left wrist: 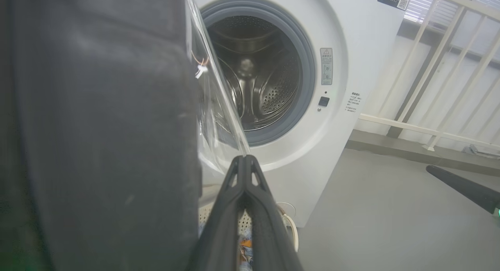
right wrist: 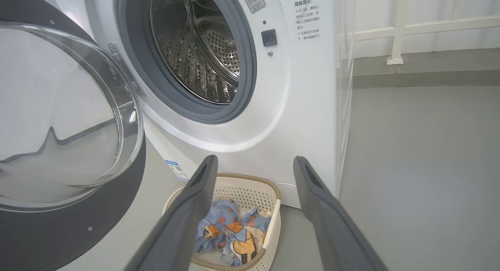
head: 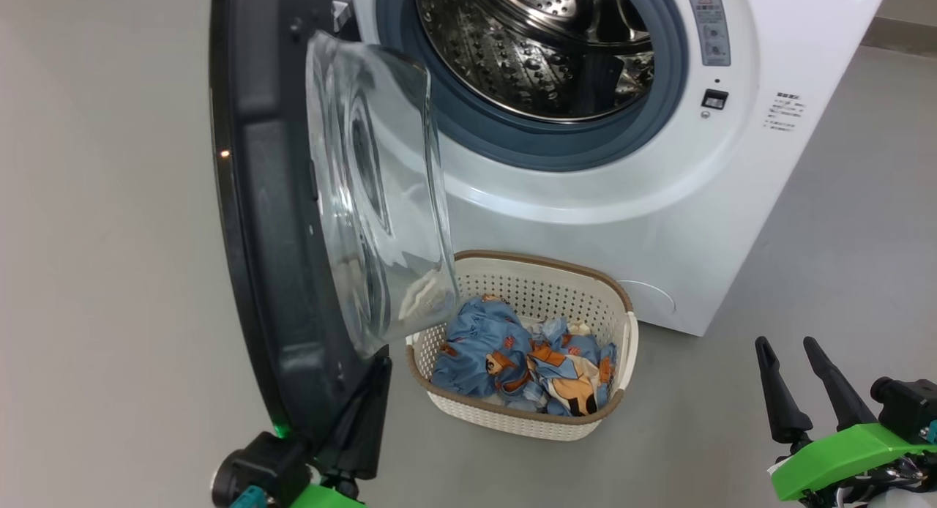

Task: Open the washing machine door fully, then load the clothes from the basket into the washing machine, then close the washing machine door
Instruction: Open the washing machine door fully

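L jaws pinched at door (head: 252,237) rim; R jaws spread toward basket (right wrist: 238,178).

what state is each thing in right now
washing machine door: open, swung out to the left
drum: empty
basket: upright, partly filled
clothes: crumpled in the basket
left gripper: fingers shut, by the door's lower edge
right gripper: fingers open, holding nothing
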